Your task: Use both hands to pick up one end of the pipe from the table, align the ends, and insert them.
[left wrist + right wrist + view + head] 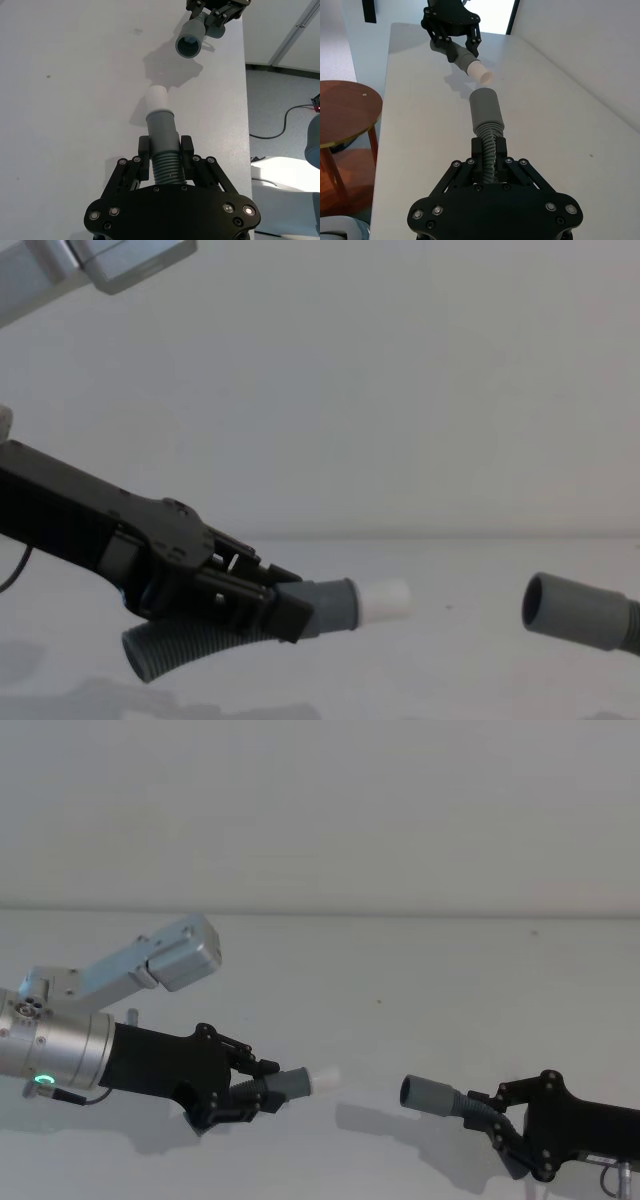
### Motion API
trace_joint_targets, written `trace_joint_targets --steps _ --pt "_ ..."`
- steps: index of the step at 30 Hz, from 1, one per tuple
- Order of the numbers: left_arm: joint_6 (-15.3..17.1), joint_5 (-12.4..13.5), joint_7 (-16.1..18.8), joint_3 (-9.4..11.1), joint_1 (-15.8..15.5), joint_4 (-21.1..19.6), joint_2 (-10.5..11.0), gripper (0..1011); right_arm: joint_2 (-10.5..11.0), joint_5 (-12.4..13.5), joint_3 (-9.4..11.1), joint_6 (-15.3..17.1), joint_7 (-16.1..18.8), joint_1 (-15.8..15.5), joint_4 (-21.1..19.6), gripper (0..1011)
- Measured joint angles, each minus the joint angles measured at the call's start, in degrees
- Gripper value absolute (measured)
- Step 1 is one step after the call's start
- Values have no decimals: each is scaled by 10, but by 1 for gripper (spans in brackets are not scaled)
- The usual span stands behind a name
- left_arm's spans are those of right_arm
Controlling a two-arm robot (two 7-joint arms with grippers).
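Two claws, two pipes, two grey cuffs, one white spigot. Low on the left of the head view, left claw clenched on the corrugated ribs just behind the spigot cuff. Holds that end clear above the surface, long axis near level, spigot pointing toward the robot's right. Low on the right, right claw clamped the same way on the ribs behind the socket cuff. Carries this end off the surface too, open hollow mouth turned left toward the spigot. Facing one another, near but apart, with a plain gap between. In the chest view, bends downward behind the left claw.
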Motion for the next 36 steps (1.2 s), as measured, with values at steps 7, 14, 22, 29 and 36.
trace_joint_targets --steps 7,14,22,29,36 --pt "1 0 -7 7 -6 4 0 351 1 0 -2 0 1 2 0 129" --pt "-1 0 -26 19 -19 13 -2 351 1 -3 -9 -3 6 9 4 130" --pt "-6 -2 -43 30 -31 20 -4 351 2 -10 -20 -7 13 20 9 129" --pt "-11 -6 -53 36 -37 23 -3 351 4 -18 -28 -9 16 26 11 129" --pt "-16 -10 -59 40 -41 24 -1 351 5 -24 -35 -11 17 32 12 129"
